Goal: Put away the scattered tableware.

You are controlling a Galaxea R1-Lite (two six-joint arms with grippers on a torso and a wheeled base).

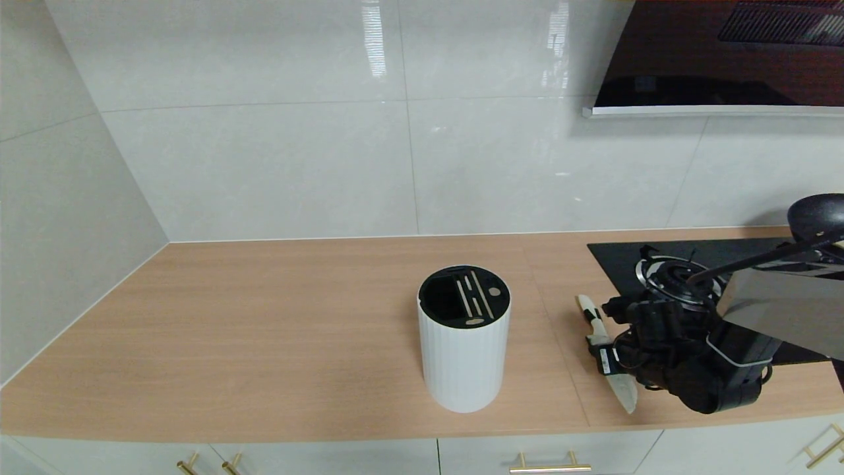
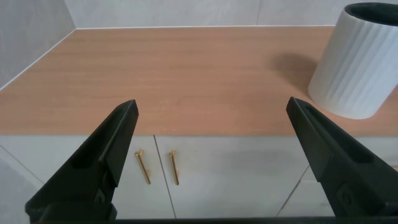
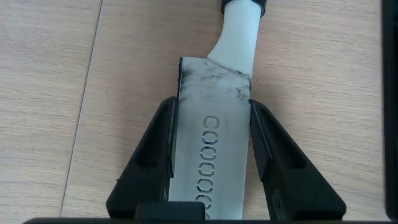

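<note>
Your right gripper (image 3: 212,109) has its black, wedge-shaped fingers (image 3: 158,149) pressed against both long edges of the blade of a pale steel kitchen knife with a cream handle (image 3: 216,74), so it is clamped on the knife. The knife appears to lie flat on the light wood-grain countertop (image 1: 277,330). I judge it gripped but not yet lifted.

Nothing is put away so far. At the knife's 9 o'clock, near but apart, stands the tall white ribbed cylindrical holder (image 1: 463,356), and no slot in its top holds anything. The knife is the one loose piece you can see on the wood countertop. By my reading, the lift, the carry, the tip-down turn and the insertion all remain.

The blade is flat, thin and matt grey. It has dark smudges near the heel and a row of oval dimples along its face. Held by its edges alone, it could pivot or slip, so expect a slick grip. The handle is smooth and curved, with a dark band partway along it. The holder's wall has fine vertical ribs. Its black top insert has narrow slots edged in a pale wood tone and a wider open well on the 9 o'clock side.

At the knife's 1 o'clock sits a glossy black glass hob (image 1: 620,260) with a metal burner (image 1: 666,277).

Your left gripper (image 2: 211,106) has its fingers (image 2: 106,155) spread wide and holds nothing. It hangs at the countertop's front edge, above white cabinet doors with slim brass handles (image 2: 143,167).
</note>
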